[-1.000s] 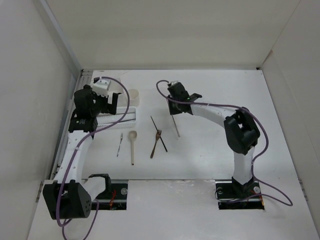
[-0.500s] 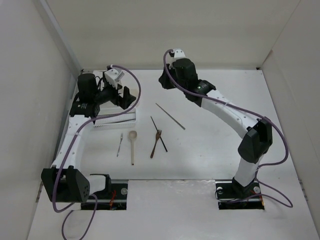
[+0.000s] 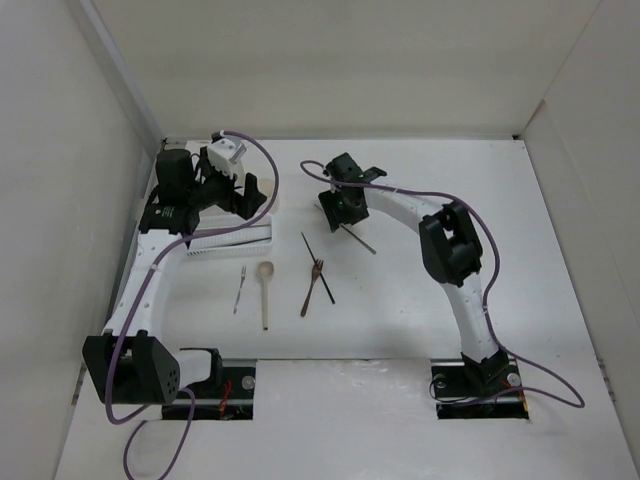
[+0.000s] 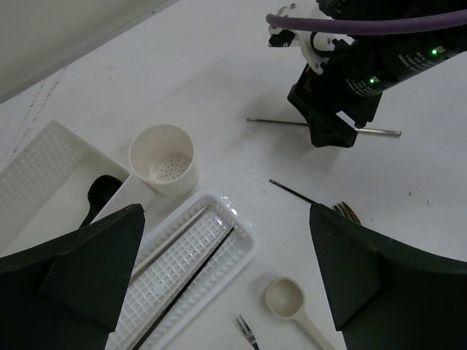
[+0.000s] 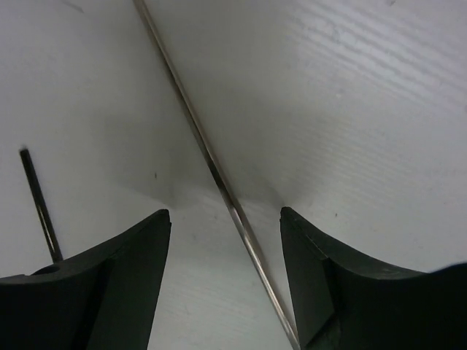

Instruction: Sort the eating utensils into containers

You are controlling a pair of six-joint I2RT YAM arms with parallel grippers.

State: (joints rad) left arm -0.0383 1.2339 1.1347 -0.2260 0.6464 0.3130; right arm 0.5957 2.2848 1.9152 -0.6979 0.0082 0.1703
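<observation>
A grey chopstick [image 3: 358,240] lies slanted on the table, and my right gripper [image 3: 335,212] stands low over its far end. In the right wrist view the chopstick [image 5: 219,175] runs between the open jaws of that gripper [image 5: 225,219], touching neither. My left gripper [image 3: 245,195] hovers open and empty above the ribbed tray [image 4: 248,235], which holds a pale chopstick [image 4: 171,237] and a dark chopstick [image 4: 191,273]. The round cup [image 4: 163,158] is empty. A dark spoon [image 4: 98,193] lies in the box [image 4: 36,171]. Loose on the table are a dark chopstick [image 3: 318,268], brown fork [image 3: 312,288], pale spoon [image 3: 265,290] and small metal fork [image 3: 240,288].
White walls close the table in on the left, back and right. The containers are grouped at the far left, by the left wall. The loose utensils lie in the middle, in front of the tray [image 3: 230,243].
My right gripper has opened and let go of the grey chopstick, which now lies slanted on the table; the arm swung back and came down over it again. The left gripper shifted slightly right.
</observation>
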